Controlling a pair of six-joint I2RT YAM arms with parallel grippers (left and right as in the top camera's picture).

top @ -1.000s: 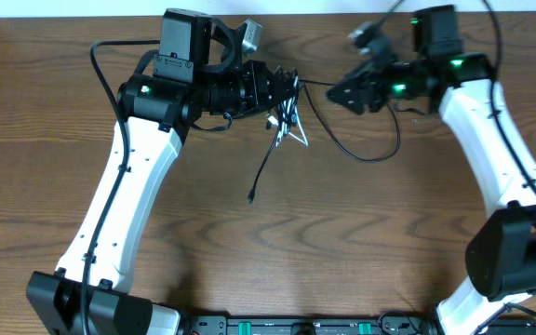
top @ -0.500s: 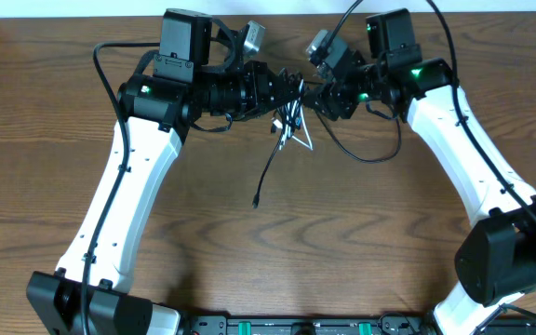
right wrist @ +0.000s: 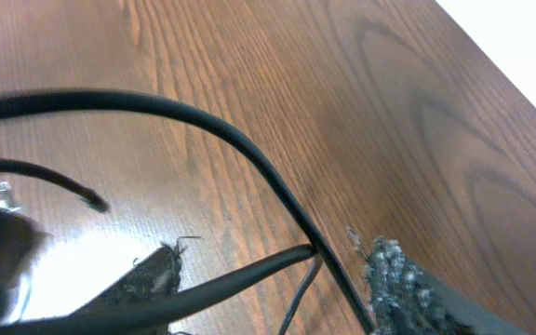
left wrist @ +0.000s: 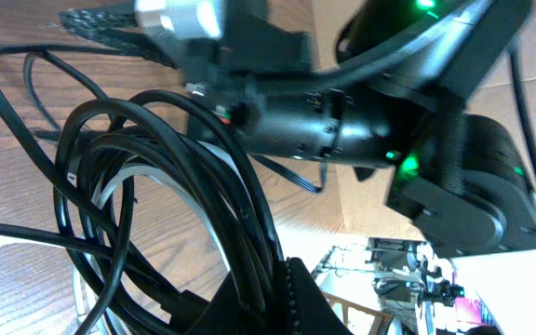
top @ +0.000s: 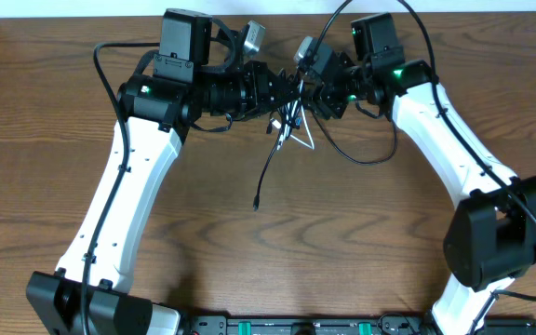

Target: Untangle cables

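Along the bottom edge of the overhead view, a black rail runs between the two arm bases. Above it the bench spreads out as brown wood grain, matte, with a pale glare patch in the right wrist view. Near the centre one black cord trails loose, its plug end hanging above the wood. It runs up into the cables, a bunch of black loops with a white one among them, in the upper middle of the frame. The left tool is pressed together on that bunch, and in the left wrist view the loops fan out from the pinch at lower centre. Just right of it is the right tool, its fingers spread, with a black cord crossing the gap between them. Beyond the bench's far edge lies a white strip. The left wrist view shows a bright room with blurred frames at lower right.
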